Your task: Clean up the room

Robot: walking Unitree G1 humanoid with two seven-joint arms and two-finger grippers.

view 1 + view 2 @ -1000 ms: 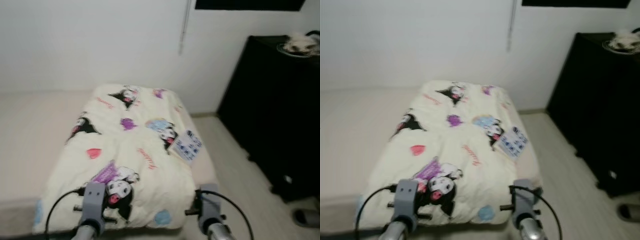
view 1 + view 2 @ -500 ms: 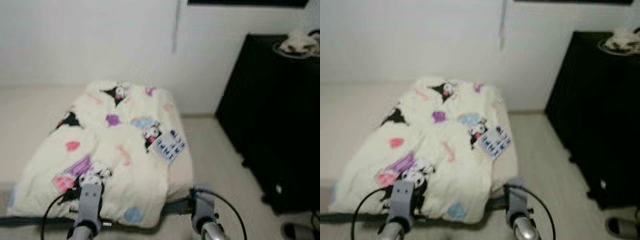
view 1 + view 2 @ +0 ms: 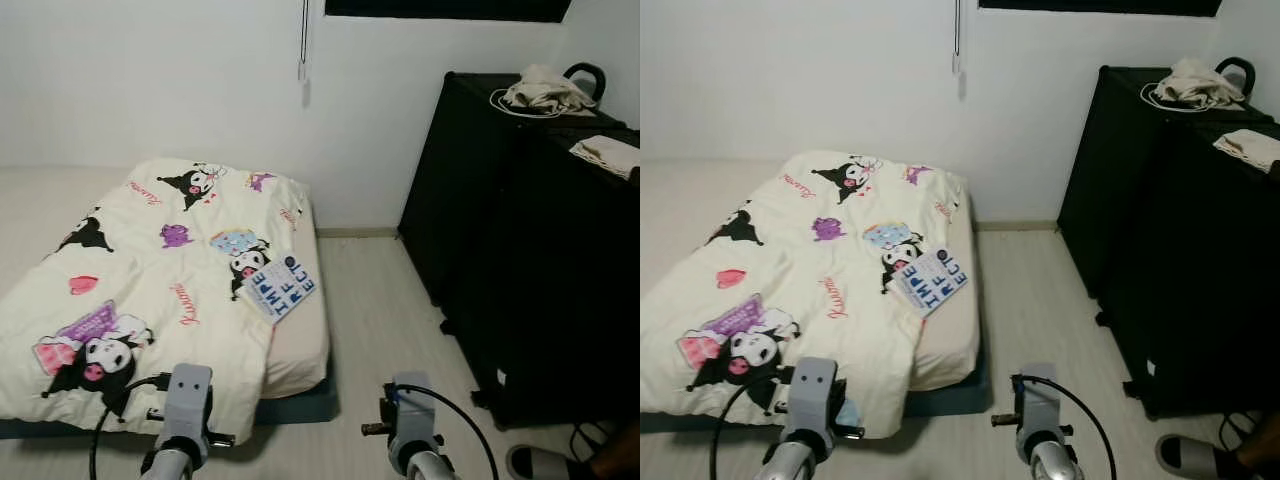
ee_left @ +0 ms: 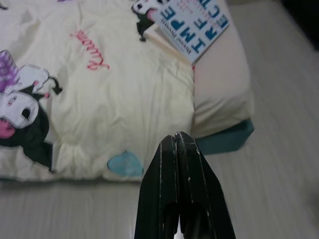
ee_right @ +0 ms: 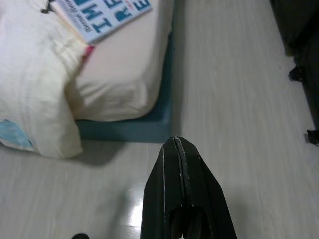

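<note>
A white book with blue letters [image 3: 279, 287] lies near the right edge of a low mattress [image 3: 300, 345]. A cream blanket printed with cartoon characters [image 3: 150, 270] covers most of the bed. My left gripper [image 4: 177, 137] is shut and empty, held above the floor at the foot of the bed, with the book [image 4: 192, 22] ahead of it. My right gripper [image 5: 175, 142] is also shut and empty, over the pale floor beside the mattress corner [image 5: 124, 127]. Both silver arms [image 3: 187, 400] show at the bottom of the eye views.
A tall black cabinet [image 3: 530, 250] stands along the right wall with clothes [image 3: 545, 92] and a folded cloth [image 3: 605, 152] on top. A person's slippered foot is by its base. A strip of pale floor [image 3: 380, 310] runs between bed and cabinet.
The whole picture has shifted: the camera turned right, so the bed sits further left and more of the cabinet shows. The blur is gone. Both grippers stay shut.
</note>
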